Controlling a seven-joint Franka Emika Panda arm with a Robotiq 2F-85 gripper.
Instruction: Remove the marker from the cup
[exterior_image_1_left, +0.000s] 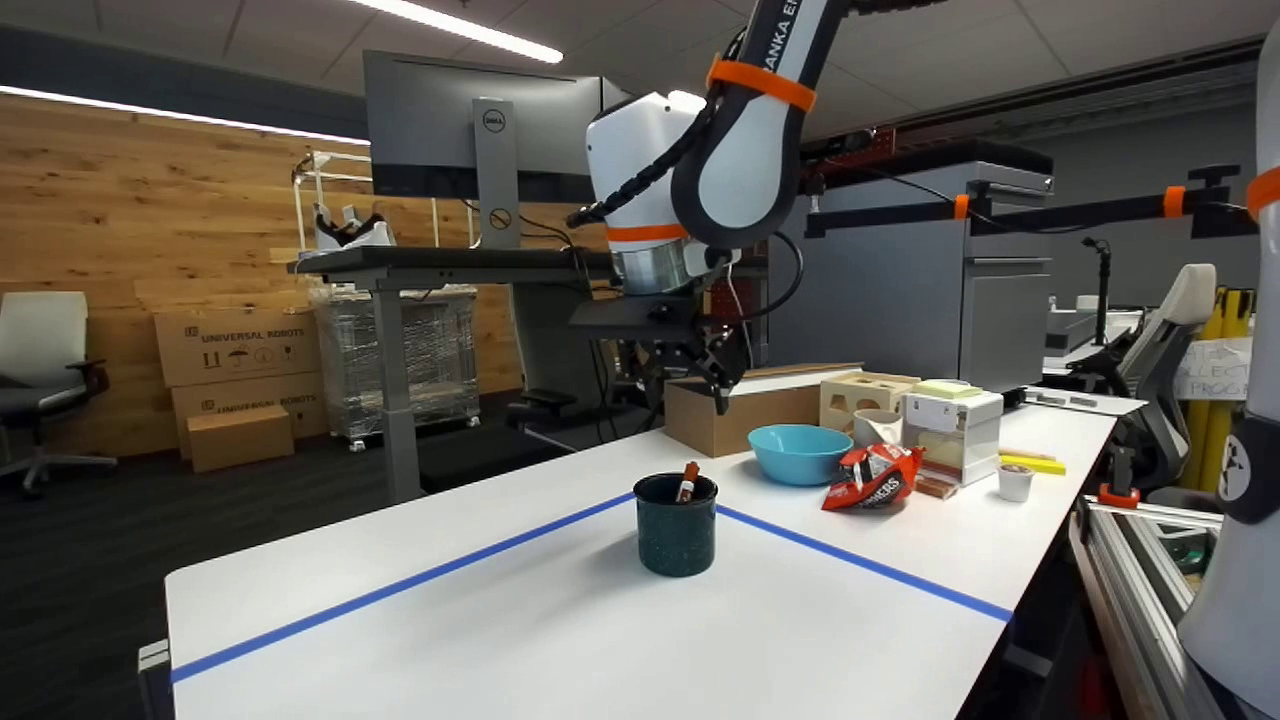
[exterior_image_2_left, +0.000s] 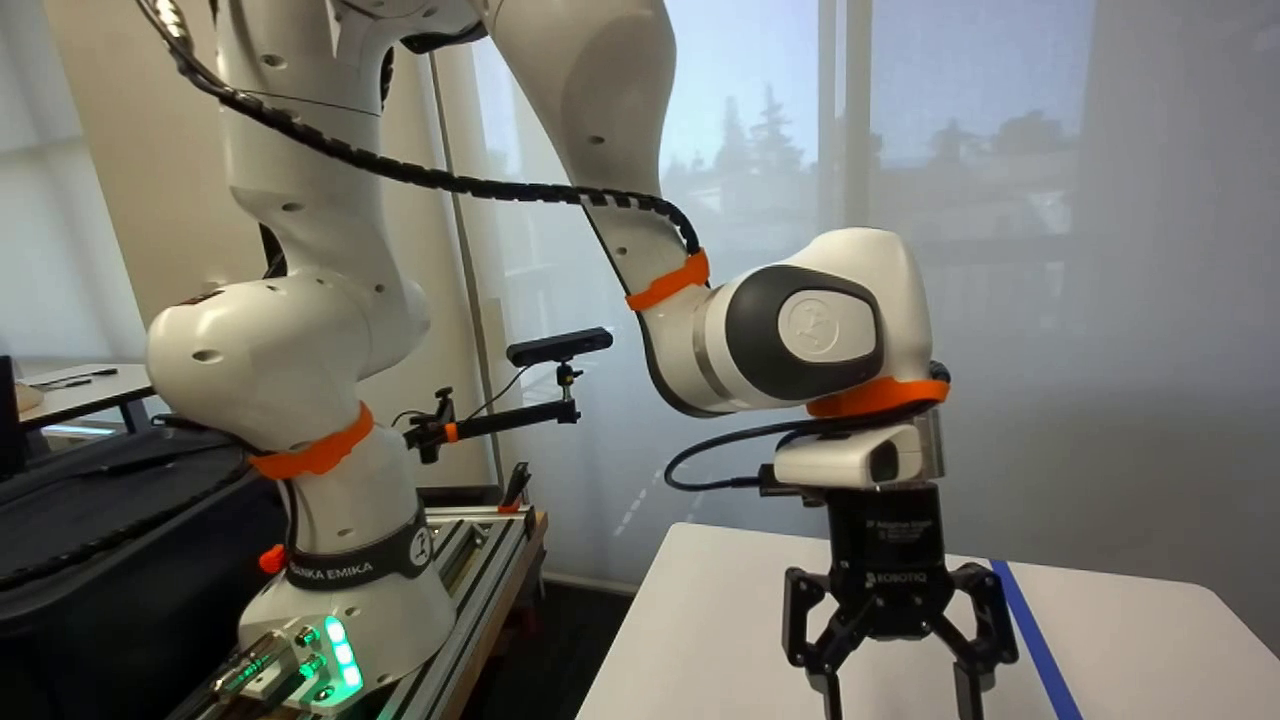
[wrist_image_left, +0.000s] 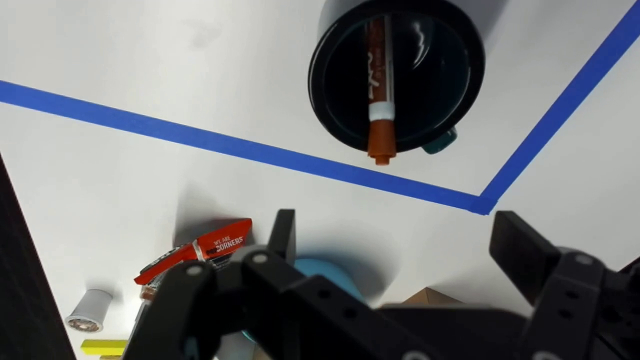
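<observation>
- Over the counter (exterior_image_1_left: 420, 620), your jaws stand wide apart, nothing between them, clear of the cup (exterior_image_1_left: 677, 540) and not yet at the prize.
- And there's your marker (wrist_image_left: 381, 92), standing at a tilt inside the cup, its cap (wrist_image_left: 382, 137) up and poking just past the rim (wrist_image_left: 316, 82); its lower end is lost in the dark interior.
- Expect a light, stiff customer: a slim, hard-looking barrel (wrist_image_left: 378, 60) with dry-erase lettering, nothing fragile, so a modest squeeze ought to do.
- Slippery, mind you! Smooth and round, it may spin or skid if you catch it off-centre.
- Go for the upper stretch, as near the white band (wrist_image_left: 382, 110) as the rim allows, so you pinch cap and barrel together; grab only the cap's tip and the barrel could stay behind.
- Close across its width, side to side in the wrist view, with both jaws held off the rim: one knock and the cup could tip or slide.
- Then draw it out along its own lean, gently, no twist.
</observation>
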